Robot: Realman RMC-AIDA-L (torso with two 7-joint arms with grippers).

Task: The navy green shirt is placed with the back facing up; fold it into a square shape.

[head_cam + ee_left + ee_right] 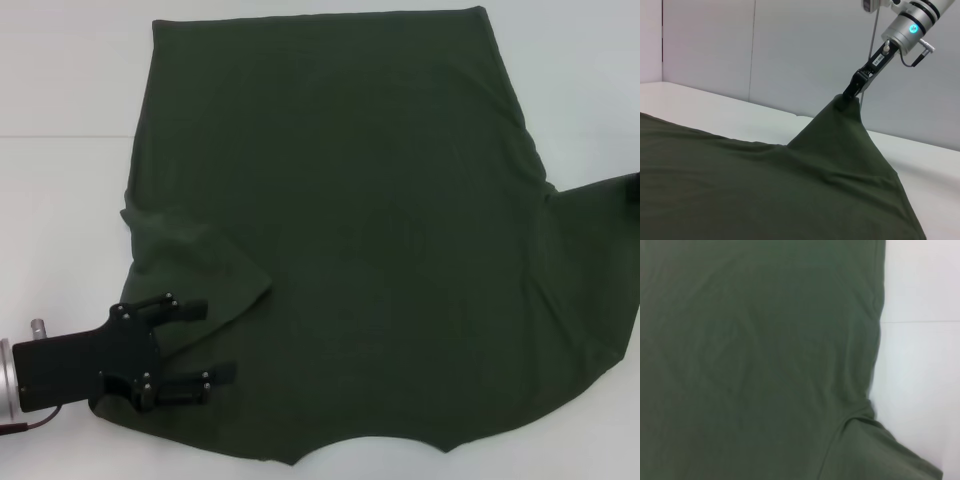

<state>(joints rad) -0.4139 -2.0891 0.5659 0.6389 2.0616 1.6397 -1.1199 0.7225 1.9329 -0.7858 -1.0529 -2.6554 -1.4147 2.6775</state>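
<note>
The navy green shirt [370, 250] lies spread over most of the white table, its collar edge toward me. My left gripper [207, 344] rests low over the near left sleeve, fingers [188, 310] spread apart and open, nothing pinched between them. In the left wrist view my right gripper [848, 95] is shut on the shirt's far sleeve [845, 130] and holds it up in a peak above the table. The head view shows that raised right sleeve [600, 260] running off the frame, and the right gripper itself is outside it. From above, the right wrist view shows the shirt's body [755, 355].
Bare white table [60, 110] shows to the left of the shirt and beyond its hem, and beside the shirt's edge [920, 365] in the right wrist view. A pale wall [790, 50] rises behind the table.
</note>
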